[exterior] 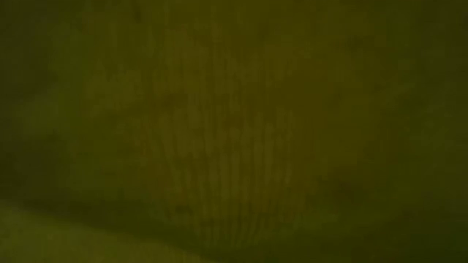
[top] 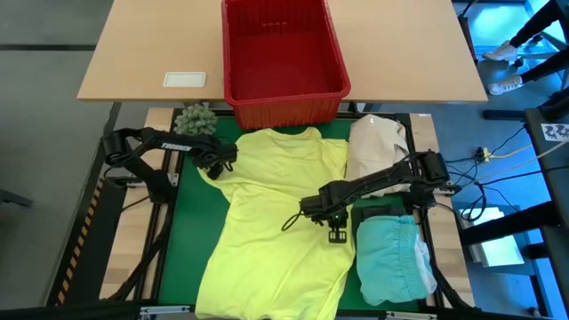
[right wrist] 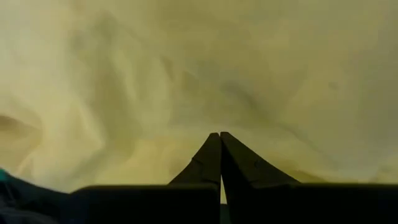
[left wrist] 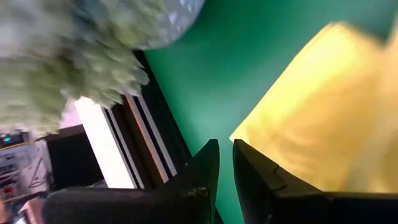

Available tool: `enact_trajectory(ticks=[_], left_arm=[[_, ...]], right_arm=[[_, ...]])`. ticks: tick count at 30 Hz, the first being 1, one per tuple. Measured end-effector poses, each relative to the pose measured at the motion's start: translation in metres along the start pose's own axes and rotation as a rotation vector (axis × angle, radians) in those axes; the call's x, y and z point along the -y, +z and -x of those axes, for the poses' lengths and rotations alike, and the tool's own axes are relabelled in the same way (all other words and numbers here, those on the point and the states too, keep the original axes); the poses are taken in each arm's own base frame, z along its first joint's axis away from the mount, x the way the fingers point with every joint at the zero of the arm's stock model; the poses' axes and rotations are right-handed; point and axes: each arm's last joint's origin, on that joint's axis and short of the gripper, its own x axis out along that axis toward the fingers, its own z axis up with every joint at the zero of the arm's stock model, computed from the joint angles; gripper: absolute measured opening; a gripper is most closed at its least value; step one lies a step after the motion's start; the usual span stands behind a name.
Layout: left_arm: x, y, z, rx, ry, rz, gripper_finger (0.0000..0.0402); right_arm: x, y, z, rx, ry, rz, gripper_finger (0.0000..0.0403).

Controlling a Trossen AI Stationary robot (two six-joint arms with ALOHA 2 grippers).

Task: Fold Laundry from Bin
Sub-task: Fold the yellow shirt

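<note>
Right gripper [top: 331,216] pressed shut, fingertips together over the yellow shirt [top: 267,222]; turquoise garment [top: 391,258] just beside it. Left gripper [top: 216,165] narrow, slim gap, empty, at the shirt's sleeve edge; spiky green ball [top: 195,118] near it.

1. The yellow shirt [top: 276,222] is soft matt cloth, lightly creased, spread flat at the centre.
2. The red bin [top: 283,55] at 12 o'clock is smooth, slightly glossy plastic with slotted walls.
3. The green mat [top: 191,227] under the shirt looks flat and matt.
4. The turquoise garment [top: 391,260] at 4 o'clock is soft, rumpled cloth.
5. The cream bundle [top: 373,147] at 2 o'clock is matt, wrinkled cloth.
6. The tabletop [top: 151,49] looks like smooth pale wood.
7. The spiky green ball [top: 196,118] at 10 o'clock looks fuzzy and rough.
</note>
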Motion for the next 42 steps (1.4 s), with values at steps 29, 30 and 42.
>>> enact_trajectory(ticks=[29,30,42], left_arm=[[0.028,-0.043,0.072,0.104,-0.325,-0.305,0.0088],[0.028,-0.044,0.072,0.102,-0.322,-0.308,0.0095],[0.032,-0.054,0.042,0.077,-0.300,-0.190,0.0116]], right_arm=[[0.000,0.009,0.001,0.093,-0.008,0.033,0.0003],[0.000,0.009,0.001,0.093,-0.008,0.034,0.0003],[-0.001,0.011,0.001,0.115,-0.006,0.062,0.0003]])
